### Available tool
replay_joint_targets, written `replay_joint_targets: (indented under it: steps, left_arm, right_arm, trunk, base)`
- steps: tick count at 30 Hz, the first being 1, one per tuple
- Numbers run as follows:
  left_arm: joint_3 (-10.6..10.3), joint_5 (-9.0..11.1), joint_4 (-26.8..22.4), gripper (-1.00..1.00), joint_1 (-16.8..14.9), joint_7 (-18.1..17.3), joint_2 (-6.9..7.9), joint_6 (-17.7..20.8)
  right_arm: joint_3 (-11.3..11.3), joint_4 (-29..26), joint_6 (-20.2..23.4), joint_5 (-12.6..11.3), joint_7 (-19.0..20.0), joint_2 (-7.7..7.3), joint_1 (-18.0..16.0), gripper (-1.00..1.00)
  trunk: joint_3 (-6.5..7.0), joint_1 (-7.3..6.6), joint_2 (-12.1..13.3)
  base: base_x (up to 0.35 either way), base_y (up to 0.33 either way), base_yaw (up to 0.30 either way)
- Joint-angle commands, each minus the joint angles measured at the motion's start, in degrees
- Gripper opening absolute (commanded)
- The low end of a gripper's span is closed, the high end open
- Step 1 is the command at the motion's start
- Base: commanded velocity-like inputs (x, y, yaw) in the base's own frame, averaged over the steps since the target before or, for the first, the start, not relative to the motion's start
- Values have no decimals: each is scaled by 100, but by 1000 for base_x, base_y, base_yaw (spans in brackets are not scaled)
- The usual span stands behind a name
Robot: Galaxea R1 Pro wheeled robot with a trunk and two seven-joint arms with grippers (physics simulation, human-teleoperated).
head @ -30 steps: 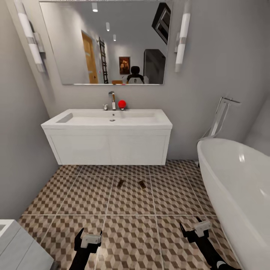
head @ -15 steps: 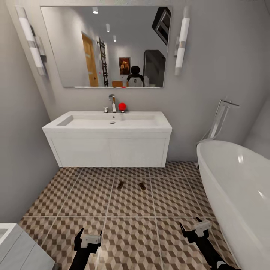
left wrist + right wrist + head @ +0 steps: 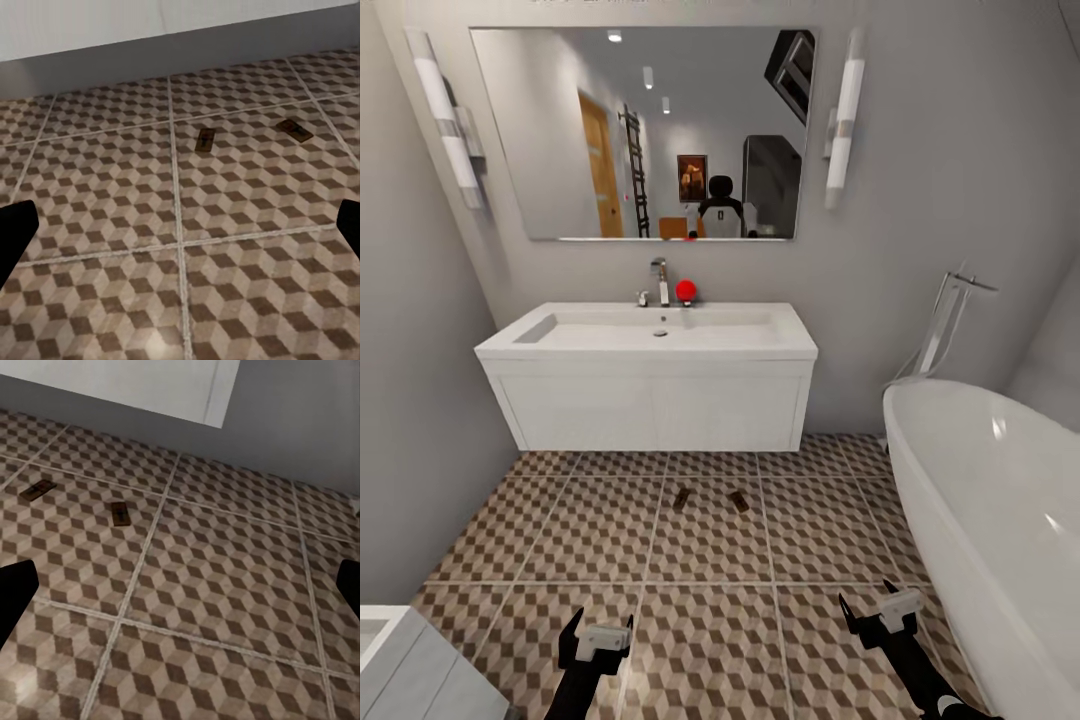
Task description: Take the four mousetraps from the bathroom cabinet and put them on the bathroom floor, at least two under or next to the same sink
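Far left, a white unit's corner was cut off by the frame edge. Left pincer hung low over the bathroom floor, jaws spread wide, nothing held. Ahead sat the bathroom sink on its white vanity, chrome tap and a red ball at the back rim, mirror above.

Two mousetraps lay flat on the tiles just in front of the vanity: left mousetrap, right mousetrap, near each other but apart. Right pincer also hung wide and empty, with the bathtub beside it.

Judgement: two traps looked placed near the sink, two remaining, so the step in hand was likely going for the rest. Doing it well meant turning the base without rolling over the placed traps, and keeping both arms tucked clear of the tub.

Hard to tell: trap wire and red marks were too small to read; the cabinet and the other traps' whereabouts couldn't be judged. Whether the traps counted as directly next to the sink was uncertain.
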Motion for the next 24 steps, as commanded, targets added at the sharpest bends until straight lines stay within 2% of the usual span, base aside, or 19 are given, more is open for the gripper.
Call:
replay_joint_targets:
  steps: [1,24]
  left_arm:
    - [-50,52,25,100,-9,4,-4,-33]
    - [-50,52,32,100,-9,4,0,-25]
  right_arm:
    - [16,6,-14,-62,54,-2,-3,100]
    - [16,8,-15,-62,54,-2,-3,100]
  trunk:
    - [13,-23,39]
    - [426,-528,961]
  base:
    - [0,0,0]
    - [0,0,0]
